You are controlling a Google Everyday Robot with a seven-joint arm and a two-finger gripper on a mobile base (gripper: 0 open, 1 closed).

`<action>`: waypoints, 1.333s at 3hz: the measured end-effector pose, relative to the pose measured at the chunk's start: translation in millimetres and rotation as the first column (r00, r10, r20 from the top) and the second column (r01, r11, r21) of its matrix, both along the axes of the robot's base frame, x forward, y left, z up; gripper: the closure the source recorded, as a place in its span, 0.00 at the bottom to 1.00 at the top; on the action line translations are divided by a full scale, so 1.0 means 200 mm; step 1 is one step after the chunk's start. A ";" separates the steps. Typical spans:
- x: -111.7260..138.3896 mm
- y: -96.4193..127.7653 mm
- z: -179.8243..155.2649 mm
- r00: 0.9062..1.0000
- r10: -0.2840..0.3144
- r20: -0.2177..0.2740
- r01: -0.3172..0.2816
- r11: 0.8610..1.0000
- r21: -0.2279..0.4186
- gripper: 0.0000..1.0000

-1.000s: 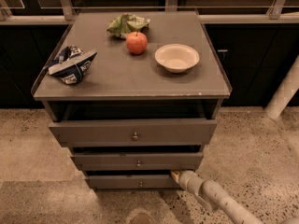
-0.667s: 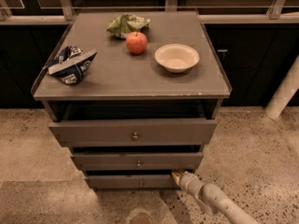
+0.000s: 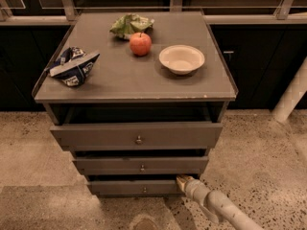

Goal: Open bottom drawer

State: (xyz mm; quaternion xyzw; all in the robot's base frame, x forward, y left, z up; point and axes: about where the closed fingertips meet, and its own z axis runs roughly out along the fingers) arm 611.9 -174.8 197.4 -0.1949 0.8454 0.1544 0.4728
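Claw (image 3: 183, 181) sits low (arm (image 3: 224, 209) slanting in from lower right)

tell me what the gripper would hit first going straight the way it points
Probably the bottom drawer: the gripper is at the right end of its front, aimed left into it, though depth is unclear.

Pale, perhaps yellow-tipped pincer (image 3: 182, 180) at right end of grey-brown bottom drawer (image 3: 129, 188); red apple (image 3: 140, 44), cream bowl (image 3: 182, 59).

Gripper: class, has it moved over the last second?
No visible shift: the gripper stays at the right end of the bottom drawer, just beneath the middle drawer.
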 end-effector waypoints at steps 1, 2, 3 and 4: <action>-0.01 0.00 0.00 1.000 0.001 -0.008 -0.001 1.000 -0.003 1.00; -0.01 0.01 0.02 1.000 0.003 -0.011 -0.003 1.000 -0.003 1.00; -0.08 0.11 0.05 0.992 0.071 -0.107 -0.066 0.997 0.049 1.00; -0.25 0.09 0.01 0.961 0.141 -0.240 -0.125 0.989 0.081 1.00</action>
